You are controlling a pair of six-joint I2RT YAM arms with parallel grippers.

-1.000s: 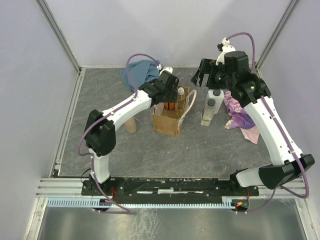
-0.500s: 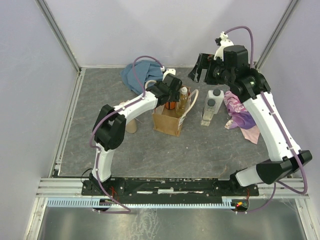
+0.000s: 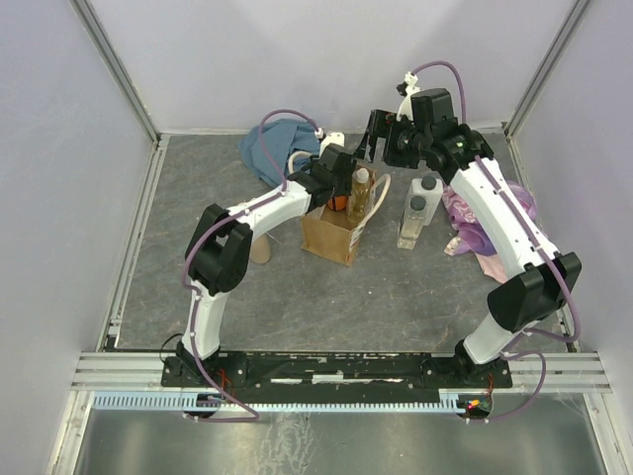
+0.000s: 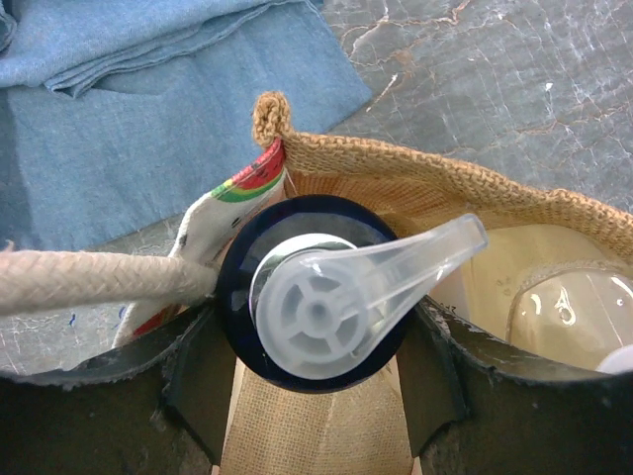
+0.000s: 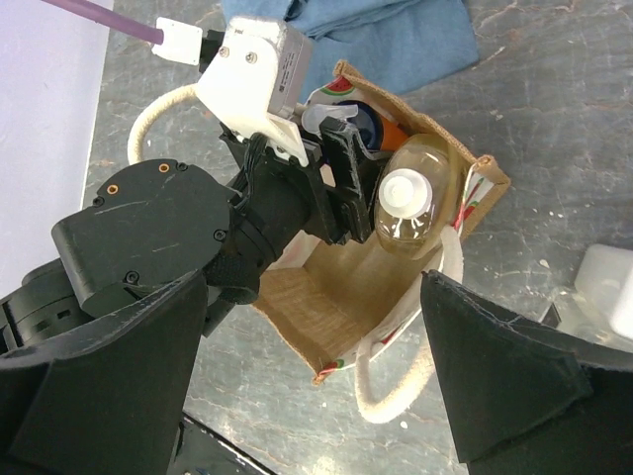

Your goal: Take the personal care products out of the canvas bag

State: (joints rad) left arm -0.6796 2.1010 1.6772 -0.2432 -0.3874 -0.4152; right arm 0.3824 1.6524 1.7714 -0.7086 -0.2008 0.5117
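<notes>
Left end effector (image 4: pixel 316 381) clamps the pump bottle (image 4: pixel 316 312) inside the bag (image 4: pixel 475 188); right end effector (image 5: pixel 316 327) gapes wide above the amber bottle (image 5: pixel 420 213). I judge the handle (image 4: pixel 89 282) (touching the collar) may snag on lifting, dragging the bag up too.

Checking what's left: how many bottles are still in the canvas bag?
2: a dark-collared pump bottle clamped by the left gripper in the canvas bag, and an amber white-capped bottle beside it. Others may hide beneath the gripper.
</notes>
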